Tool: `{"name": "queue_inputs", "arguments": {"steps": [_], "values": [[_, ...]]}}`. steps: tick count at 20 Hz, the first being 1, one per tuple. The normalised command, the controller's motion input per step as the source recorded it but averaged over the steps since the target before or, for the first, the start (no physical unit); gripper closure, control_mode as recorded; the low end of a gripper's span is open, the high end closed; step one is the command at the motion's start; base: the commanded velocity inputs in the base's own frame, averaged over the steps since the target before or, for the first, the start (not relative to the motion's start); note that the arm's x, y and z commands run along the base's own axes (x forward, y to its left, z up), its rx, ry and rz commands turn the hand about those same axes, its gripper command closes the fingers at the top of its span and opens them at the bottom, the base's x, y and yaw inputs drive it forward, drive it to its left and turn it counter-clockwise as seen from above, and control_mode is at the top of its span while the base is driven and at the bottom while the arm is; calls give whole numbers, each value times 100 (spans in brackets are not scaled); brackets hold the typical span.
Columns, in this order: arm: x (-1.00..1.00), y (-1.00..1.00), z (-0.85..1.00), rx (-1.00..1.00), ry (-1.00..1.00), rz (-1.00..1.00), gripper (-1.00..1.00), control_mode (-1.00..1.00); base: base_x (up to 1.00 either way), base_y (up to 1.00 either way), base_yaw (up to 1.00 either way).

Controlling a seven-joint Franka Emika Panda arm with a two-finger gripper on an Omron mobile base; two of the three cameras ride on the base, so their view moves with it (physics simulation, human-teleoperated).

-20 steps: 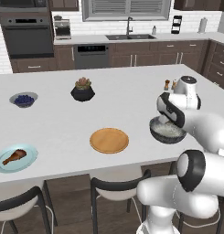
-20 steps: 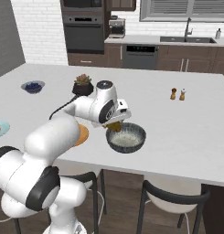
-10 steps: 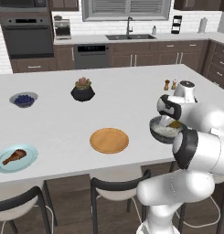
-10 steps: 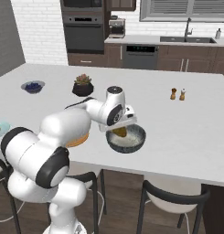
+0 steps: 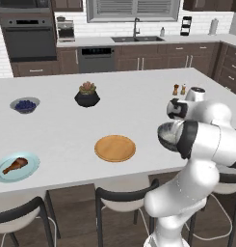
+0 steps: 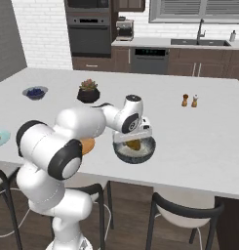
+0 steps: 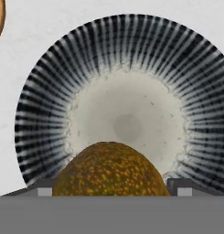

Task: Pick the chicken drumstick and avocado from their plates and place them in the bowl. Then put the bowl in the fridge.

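A white robot arm reaches over a pale kitchen island. Its gripper (image 6: 134, 141) hangs directly above the bowl (image 6: 146, 152), a deep dark grey-blue dish with fine pale ribbing on its inner wall and a light speckled bottom. The avocado (image 7: 111, 170) sits between the two finger tips (image 7: 44, 186), a rounded olive-brown lump flecked with yellow-orange; the jaws stand wide around it, clasping it over the bowl's near side. Beside the bowl lies the tan-orange plate (image 5: 115, 147), bare. At the island's near left edge, the chicken drumstick (image 5: 15, 165), reddish-brown with a thin bone end, rests on the light-blue plate (image 5: 28, 171).
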Motion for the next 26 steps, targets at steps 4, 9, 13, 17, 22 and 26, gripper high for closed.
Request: {"name": "queue_inputs", "arguments": {"steps": [4, 9, 13, 17, 22, 26], "values": [[11, 0, -43, 6, 0, 0, 100, -100, 0, 0, 0], [19, 0, -1, 0, 0, 0, -100, -100, 0, 0, 0], [10, 0, 0, 0, 4, 0, -100, -100, 0, 0, 0], [0, 0, 0, 0, 0, 0, -100, -100, 0, 0, 0], [0, 2, 9, -4, 0, 0, -100, -100, 0, 0, 0], [-35, 44, 51, -18, -5, -2, -100, -100, 0, 0, 0]]}}
